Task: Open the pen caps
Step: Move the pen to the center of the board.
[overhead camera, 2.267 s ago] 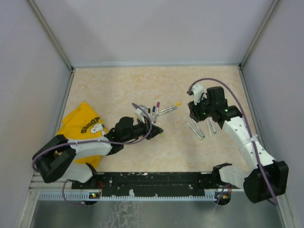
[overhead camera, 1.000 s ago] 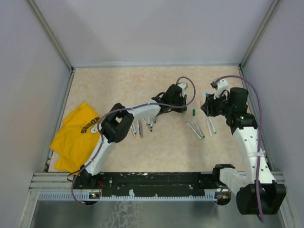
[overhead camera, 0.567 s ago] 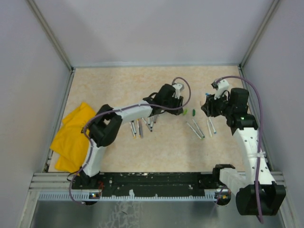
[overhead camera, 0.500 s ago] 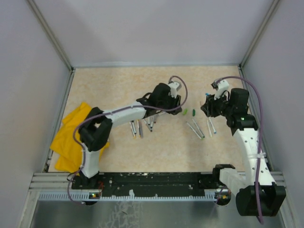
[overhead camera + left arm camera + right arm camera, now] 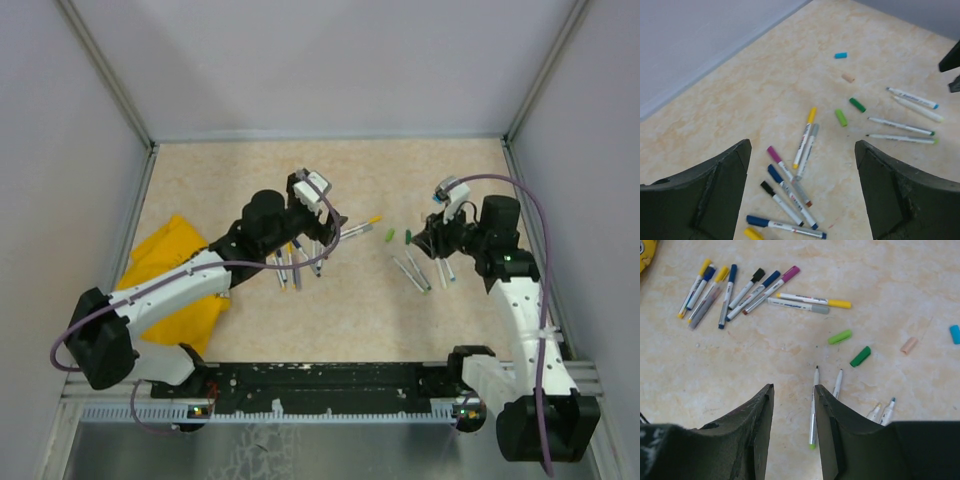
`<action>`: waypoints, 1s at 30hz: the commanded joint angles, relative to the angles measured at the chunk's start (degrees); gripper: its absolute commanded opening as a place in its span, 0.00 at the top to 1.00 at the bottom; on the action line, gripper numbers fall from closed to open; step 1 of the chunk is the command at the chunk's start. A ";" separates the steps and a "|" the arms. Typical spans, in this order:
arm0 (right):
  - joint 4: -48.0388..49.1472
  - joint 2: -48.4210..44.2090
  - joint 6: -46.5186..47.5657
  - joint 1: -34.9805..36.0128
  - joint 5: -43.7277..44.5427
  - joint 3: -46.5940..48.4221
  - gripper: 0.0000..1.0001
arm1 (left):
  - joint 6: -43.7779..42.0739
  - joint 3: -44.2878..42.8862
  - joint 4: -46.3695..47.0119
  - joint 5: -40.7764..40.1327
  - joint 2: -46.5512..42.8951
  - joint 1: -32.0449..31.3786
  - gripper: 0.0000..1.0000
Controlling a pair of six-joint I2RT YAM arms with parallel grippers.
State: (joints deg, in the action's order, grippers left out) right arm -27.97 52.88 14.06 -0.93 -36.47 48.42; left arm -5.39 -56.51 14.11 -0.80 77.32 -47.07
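The left fingers (image 5: pixel 715 195) are spread wide and the right fingers (image 5: pixel 752 440) are set narrow; nothing is held. Two green caps (image 5: pixel 840 336) are seen on the table (image 5: pixel 790 360).

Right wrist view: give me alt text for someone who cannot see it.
A fan of coloured pens lies upper left on a beige table; four uncapped pens lie lower right beside four loose caps. The right gripper's jaws stand apart in the foreground, holding nothing.
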 commanded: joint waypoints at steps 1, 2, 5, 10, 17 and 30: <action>2.78 -1.73 7.46 -0.27 -9.98 -2.46 0.61 | -8.51 -0.50 -4.51 -4.58 0.19 1.00 0.11; 2.74 -1.99 8.85 -0.22 -11.23 -3.15 0.61 | -9.58 -0.98 -5.78 -4.98 0.72 1.01 0.10; 2.18 -3.28 12.68 -0.24 -13.97 -4.43 0.61 | -12.06 -2.22 -9.13 -6.14 3.01 1.01 0.09; 0.81 -4.43 15.42 -0.26 -14.54 -4.83 0.60 | -13.29 -5.84 -15.65 -6.13 8.56 1.01 0.07; -0.25 -4.03 16.16 -0.22 -13.73 -4.49 0.60 | -13.16 -12.55 -26.02 -3.88 17.76 1.36 0.08; 0.10 -2.89 15.70 -0.21 -12.13 -4.57 0.60 | -13.15 -12.65 -29.44 2.02 23.17 3.11 0.14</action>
State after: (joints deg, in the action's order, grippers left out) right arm -29.26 49.71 28.99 -0.93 -48.27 43.05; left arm -18.06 -68.66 -13.98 -2.87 100.12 -44.80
